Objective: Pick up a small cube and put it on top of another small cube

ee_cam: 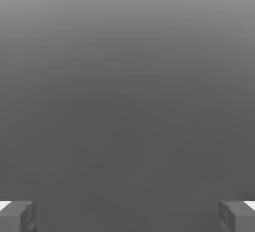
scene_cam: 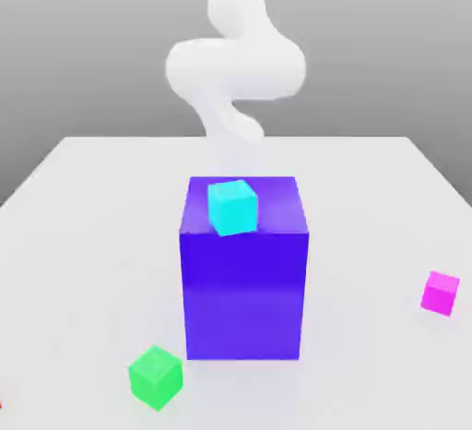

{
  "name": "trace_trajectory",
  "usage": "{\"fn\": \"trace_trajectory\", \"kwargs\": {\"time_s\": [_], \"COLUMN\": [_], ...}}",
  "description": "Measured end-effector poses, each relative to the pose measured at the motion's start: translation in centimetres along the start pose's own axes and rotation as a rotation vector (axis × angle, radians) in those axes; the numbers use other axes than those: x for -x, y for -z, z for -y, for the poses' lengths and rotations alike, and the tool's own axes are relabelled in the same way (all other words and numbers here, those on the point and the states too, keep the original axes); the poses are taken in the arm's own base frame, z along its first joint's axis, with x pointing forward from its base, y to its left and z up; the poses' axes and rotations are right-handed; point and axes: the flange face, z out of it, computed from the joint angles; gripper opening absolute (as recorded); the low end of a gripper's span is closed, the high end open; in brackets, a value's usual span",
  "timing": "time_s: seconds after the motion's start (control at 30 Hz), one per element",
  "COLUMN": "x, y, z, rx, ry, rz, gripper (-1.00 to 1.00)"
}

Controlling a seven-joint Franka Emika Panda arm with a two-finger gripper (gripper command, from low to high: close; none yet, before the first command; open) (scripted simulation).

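Observation:
The small magenta cube lies on the white table near the exterior view's right edge, with nothing touching it. The small cyan cube rests, slightly turned, on top of the big blue-violet block at the table's middle. My white arm hangs curled over the far side of the table, behind the block and well away from both cubes. In the hand view my gripper is open, its grey fingertips set wide apart with nothing between them, facing plain grey background.
A small green cube sits on the table in front of the block, toward the exterior view's left. The tall blue-violet block stands between the arm and the table's front.

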Motion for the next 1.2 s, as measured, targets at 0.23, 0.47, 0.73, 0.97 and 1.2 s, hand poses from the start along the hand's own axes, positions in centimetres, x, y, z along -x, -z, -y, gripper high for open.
{"fn": "trace_trajectory", "kwargs": {"time_s": [0.23, 0.47, 0.73, 0.97, 1.2], "x": [6.7, 16.3, 29.5, 42.1, 51.7], "y": [-10.2, -18.2, -24.7, -27.6, -29.8], "z": [4.1, 6.8, 7.1, 4.8, -0.2], "rx": [-0.015, -0.071, -0.18, -0.326, -0.475], "ry": [0.45, 0.9, 1.42, 1.889, 2.272], "rz": [0.183, 0.352, 0.533, 0.685, 0.818], "gripper": [0.0, 0.0, 0.0, 0.0, 0.0]}}
